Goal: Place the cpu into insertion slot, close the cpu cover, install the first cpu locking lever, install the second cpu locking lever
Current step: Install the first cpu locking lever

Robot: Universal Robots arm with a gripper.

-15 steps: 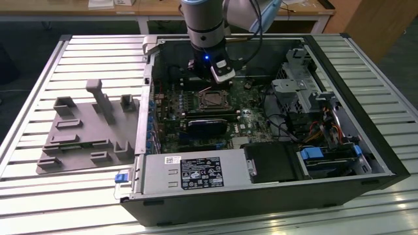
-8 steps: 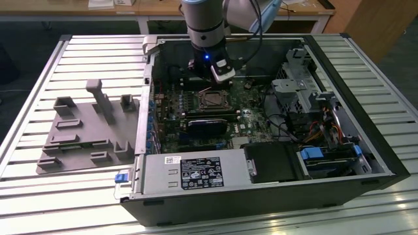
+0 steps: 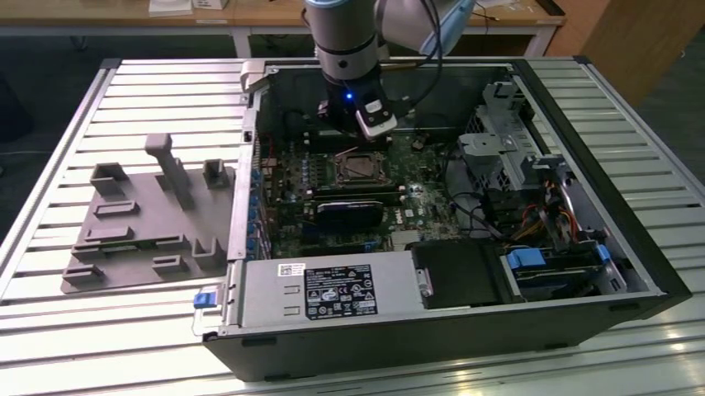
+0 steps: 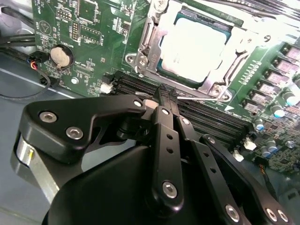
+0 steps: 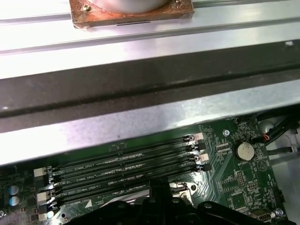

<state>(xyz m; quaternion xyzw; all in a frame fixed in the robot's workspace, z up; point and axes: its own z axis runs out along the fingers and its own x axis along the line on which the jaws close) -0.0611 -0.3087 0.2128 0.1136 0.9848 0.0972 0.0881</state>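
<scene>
Exterior view: the open black metal computer case [image 3: 441, 351] lies on its side, its green motherboard [image 3: 289, 177] facing up. In the second wrist view the black gripper [image 4: 168, 96] has its fingers drawn together with nothing seen between them. The thin silvery cpu cover [image 4: 140, 58] frames the pale square cpu [image 4: 197, 42], which is seated in the socket near the fingertips but apart from them. The chip is probably light, stiff and fragile, best held by its edges.

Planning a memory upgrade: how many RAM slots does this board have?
More than 4 RAM slots, in two banks, one on each side of the cpu socket; some are partly hidden, so I can't give the exact count.
</scene>
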